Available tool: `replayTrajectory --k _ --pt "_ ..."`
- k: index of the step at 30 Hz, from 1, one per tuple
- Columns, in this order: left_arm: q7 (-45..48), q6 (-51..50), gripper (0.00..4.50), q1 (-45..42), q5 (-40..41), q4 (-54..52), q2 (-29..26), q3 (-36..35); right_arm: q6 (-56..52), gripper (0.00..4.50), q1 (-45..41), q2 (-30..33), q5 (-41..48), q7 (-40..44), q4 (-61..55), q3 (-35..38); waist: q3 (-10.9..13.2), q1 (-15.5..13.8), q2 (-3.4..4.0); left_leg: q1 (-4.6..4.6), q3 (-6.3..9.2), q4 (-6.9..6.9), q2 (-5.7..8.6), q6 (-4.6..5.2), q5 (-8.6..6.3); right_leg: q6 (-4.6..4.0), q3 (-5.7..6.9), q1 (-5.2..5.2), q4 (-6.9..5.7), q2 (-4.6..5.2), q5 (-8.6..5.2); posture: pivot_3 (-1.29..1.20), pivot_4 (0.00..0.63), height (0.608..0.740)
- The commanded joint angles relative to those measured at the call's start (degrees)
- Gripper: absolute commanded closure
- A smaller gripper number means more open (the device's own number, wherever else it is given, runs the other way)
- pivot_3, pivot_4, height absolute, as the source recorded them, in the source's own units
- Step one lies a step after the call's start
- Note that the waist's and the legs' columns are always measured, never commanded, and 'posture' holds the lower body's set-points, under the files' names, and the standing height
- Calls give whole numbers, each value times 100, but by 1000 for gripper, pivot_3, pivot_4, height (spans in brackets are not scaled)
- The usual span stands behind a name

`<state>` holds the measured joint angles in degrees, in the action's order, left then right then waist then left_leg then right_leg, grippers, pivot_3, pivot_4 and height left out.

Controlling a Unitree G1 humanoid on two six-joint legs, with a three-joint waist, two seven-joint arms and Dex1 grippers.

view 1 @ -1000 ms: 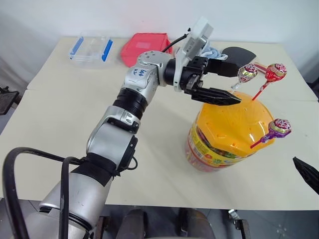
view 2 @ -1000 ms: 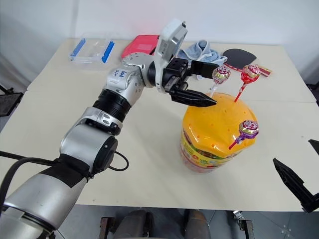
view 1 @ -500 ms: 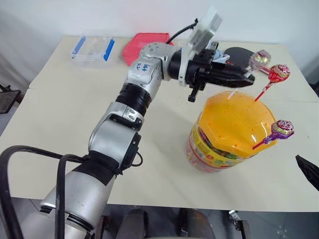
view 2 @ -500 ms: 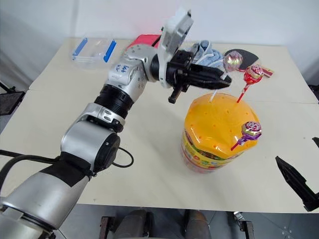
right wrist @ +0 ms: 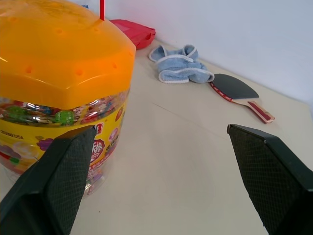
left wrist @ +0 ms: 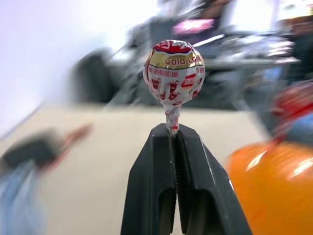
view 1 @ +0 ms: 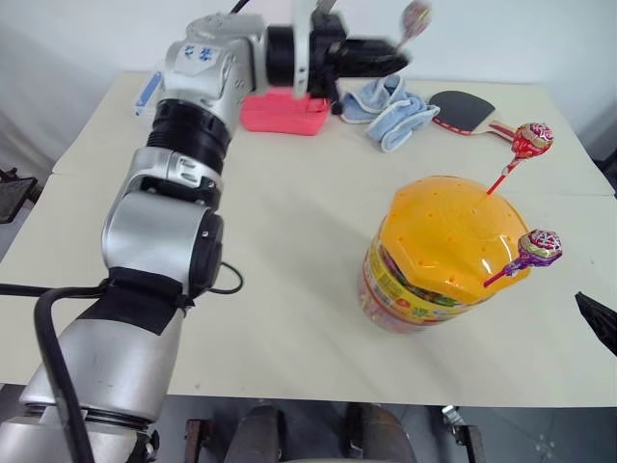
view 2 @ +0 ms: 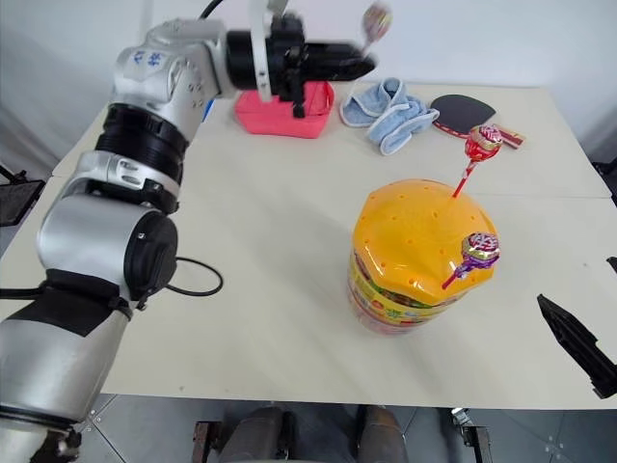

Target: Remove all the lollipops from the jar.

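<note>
While left gripper (left wrist: 174, 134) clamped on one lollipop (left wrist: 173, 71), two lollipops (view 1: 531, 141) in one jar (view 1: 445, 253), right gripper (right wrist: 161, 181) agape.

two lollipops (view 1: 533, 140) in orange-lidded jar (view 1: 445, 253)

A pale table (view 1: 289, 231) carries everything here, with a seam running across its top. Toward the far edge sits a red pouch (view 1: 284, 111) — low, soft-sided, bright. Just to the right of it lies a light blue cloth (view 1: 390, 106), crumpled into soft folds. Right of the cloth again — a table-tennis paddle (view 1: 463, 108), black face up, its red handle (view 1: 503, 126) pointing to the right. Cloth and paddle lie close together, nearly touching. Behind it all stands a white wall (view 1: 501, 39).
</note>
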<state>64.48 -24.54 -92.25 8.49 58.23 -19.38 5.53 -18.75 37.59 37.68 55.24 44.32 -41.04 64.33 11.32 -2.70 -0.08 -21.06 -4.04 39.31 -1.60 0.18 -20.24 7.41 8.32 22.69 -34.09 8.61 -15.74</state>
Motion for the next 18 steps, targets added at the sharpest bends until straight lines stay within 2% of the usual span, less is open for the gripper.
replayTrajectory --k 1,6,13,18 --pt "-271 -1159 4451 535 -933 -153 -683 727 -14 0 -104 213 6 50 175 26 0 25 0 2 -5 0 0 0 0 0 -5 2 -2 0 0 0 150 740" --pt "-165 -2346 4451 1452 -1583 -828 -1621 1363 -94 0 -331 460 -51 137 397 -163 11 123 -19 -18 -12 -2 -2 -3 2 0 -17 36 -16 -5 0 0 150 740" --pt "116 -4055 4451 2753 -1744 -2559 -2699 1860 -201 0 -807 819 -189 274 746 -471 13 93 -34 -13 -38 10 -2 -1 0 0 -50 46 -33 -3 0 0 150 740" --pt "253 -4907 3250 2964 -1496 -3246 -3151 1979 -272 0 -1052 919 -280 374 896 -592 13 108 -39 -17 -54 36 -5 0 0 0 -74 66 -71 -3 0 0 150 740"
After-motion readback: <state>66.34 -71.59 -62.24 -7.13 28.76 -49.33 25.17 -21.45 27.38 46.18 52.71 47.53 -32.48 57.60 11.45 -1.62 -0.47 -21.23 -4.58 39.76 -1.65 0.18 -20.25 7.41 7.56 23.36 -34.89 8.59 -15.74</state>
